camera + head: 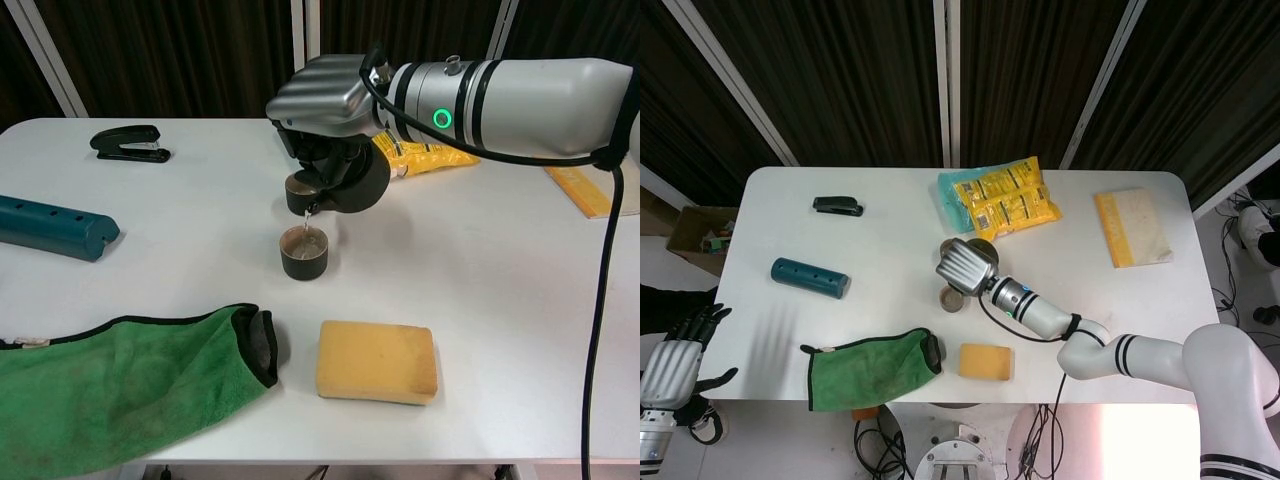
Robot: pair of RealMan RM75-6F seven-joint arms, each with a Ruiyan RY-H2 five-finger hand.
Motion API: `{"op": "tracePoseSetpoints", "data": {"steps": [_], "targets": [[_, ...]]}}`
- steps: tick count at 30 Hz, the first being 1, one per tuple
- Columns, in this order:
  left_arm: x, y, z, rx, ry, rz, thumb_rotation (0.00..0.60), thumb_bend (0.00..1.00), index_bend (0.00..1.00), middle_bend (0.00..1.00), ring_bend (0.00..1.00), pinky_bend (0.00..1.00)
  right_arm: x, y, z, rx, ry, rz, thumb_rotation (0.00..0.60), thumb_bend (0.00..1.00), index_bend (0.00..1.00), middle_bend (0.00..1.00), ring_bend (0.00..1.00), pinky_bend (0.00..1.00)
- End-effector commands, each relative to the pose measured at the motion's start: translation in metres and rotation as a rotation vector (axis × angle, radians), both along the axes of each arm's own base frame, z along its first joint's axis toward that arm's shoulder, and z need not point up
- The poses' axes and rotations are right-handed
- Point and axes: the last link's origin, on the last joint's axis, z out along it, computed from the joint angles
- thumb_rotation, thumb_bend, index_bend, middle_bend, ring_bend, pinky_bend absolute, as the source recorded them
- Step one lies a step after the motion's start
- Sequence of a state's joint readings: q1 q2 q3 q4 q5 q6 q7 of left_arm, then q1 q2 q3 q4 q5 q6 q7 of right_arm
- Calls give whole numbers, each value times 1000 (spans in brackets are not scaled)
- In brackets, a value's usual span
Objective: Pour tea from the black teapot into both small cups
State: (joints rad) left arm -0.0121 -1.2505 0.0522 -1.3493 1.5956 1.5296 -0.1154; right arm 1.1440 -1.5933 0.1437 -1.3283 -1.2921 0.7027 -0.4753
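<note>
Right robot hand (325,115) tilts teapot (345,182), seemingly pouring.

My ribbed silver right hand (325,95) joins a white black-banded forearm (520,95) with green indicator ring (439,120) and black cable (598,300).

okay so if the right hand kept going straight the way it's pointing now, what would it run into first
Probably the second small cup just past the tilted black teapot that the right hand holds; far beyond lies the teal case. Depth is uncertain.
</note>
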Motion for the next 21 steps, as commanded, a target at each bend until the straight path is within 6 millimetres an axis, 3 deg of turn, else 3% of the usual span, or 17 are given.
{"op": "tracePoseSetpoints", "data": {"steps": [1, 21], "targets": [[0, 0, 0, -1, 0, -1, 600, 67, 156, 118, 107, 217, 0, 0, 0, 0, -1, -1, 567, 477, 1000, 1000, 1000, 563], [-1, 0, -2, -7, 1, 4, 600, 67, 157, 117, 107, 217, 0, 1, -6, 3, 2, -1, 570, 477, 1000, 1000, 1000, 564]]}}
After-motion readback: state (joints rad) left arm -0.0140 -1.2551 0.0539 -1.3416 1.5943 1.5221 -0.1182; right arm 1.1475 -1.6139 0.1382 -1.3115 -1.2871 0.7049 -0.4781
